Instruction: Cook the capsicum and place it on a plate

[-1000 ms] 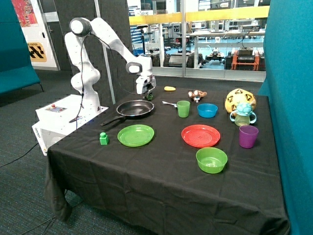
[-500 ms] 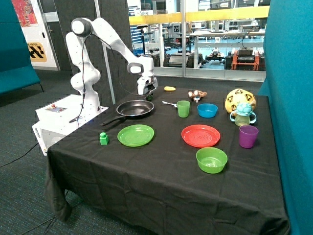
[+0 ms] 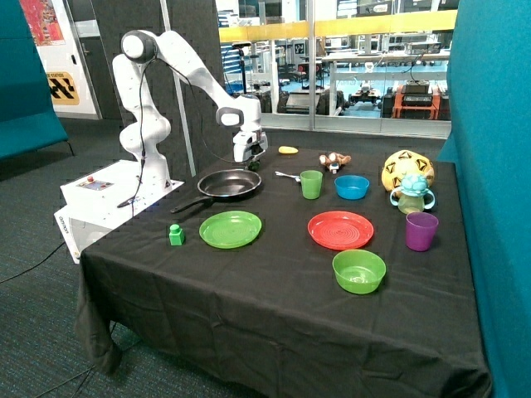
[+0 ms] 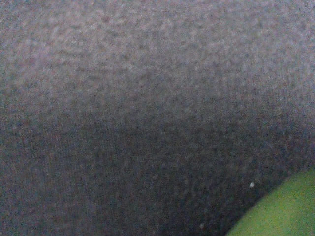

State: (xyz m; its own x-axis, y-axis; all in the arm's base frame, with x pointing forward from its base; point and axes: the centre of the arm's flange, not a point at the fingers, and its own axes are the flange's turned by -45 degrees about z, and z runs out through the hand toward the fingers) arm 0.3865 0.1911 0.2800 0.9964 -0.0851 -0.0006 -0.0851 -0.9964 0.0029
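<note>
The gripper (image 3: 251,159) is seen low over the black-clothed counter (image 3: 274,315), just beyond the far rim of the black frying pan (image 3: 230,183). A small dark green shape, taken to be the capsicum (image 3: 254,164), is seen right at the tips of the jaws, at the pan's far edge. Whether the jaws are closed on it or merely around it cannot be told, and neither its long axis nor the way it points can be made out. The lime-green plate (image 3: 231,229) lies on the near side of the pan, well apart from the jaws, with nothing on it. In the wrist view only dark cloth is shown close up, with a blurred green patch (image 4: 283,209) at one corner.
</note>
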